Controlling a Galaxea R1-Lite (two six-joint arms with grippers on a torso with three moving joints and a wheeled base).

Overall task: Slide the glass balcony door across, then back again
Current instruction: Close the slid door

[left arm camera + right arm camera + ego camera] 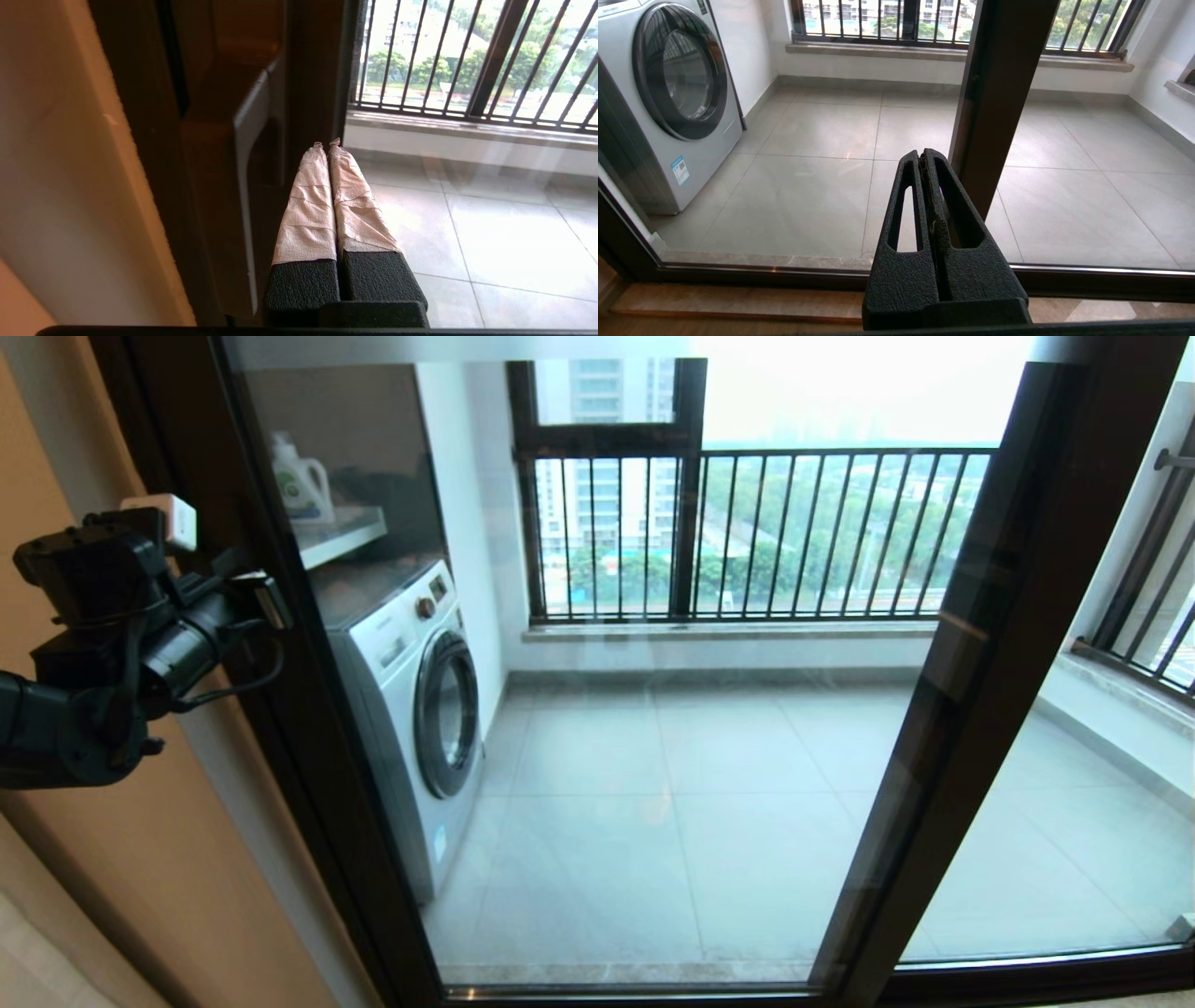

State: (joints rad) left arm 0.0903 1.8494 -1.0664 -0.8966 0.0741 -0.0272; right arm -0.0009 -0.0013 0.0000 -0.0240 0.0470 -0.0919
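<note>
The glass balcony door (653, 756) fills the head view, clear glass in a dark brown frame. Its left stile (280, 709) carries a dark handle (247, 140) with a grey edge. My left gripper (266, 602) is raised against that stile. In the left wrist view its tape-wrapped fingers (308, 205) are pressed together and lie just beside the handle, on the glass side, holding nothing; the left gripper (327, 145) is shut. My right gripper (924, 156) is shut and empty, low before the door's bottom rail (738, 275). It is out of the head view.
Behind the glass are a white washing machine (411, 700), a shelf with a detergent bottle (301, 481), a tiled floor (709, 803) and a window with black railing bars (766, 532). A second dark stile (980, 663) stands at the right. A beige wall (112, 859) flanks the left.
</note>
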